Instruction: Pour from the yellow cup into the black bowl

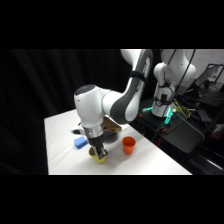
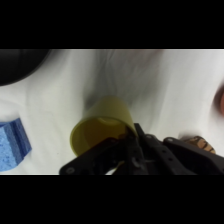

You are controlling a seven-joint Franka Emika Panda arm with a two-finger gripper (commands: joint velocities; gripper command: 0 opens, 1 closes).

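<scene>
white table against black backdrop; tool clamped on yellow cup; orange cup nearby

The glossy white, rounded robot arm has dark grey joint bands and a black linkage gripper below a ribbed grey wrist collar.

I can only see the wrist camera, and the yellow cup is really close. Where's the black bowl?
Observer: In the side view, the bowl sits on the table behind the yellow cup, partly hidden by the arm.
Operator: What's that orange bit at my picture's edge?
Observer: That's an orange cup. It stands upright, apart from the yellow cup.
</scene>
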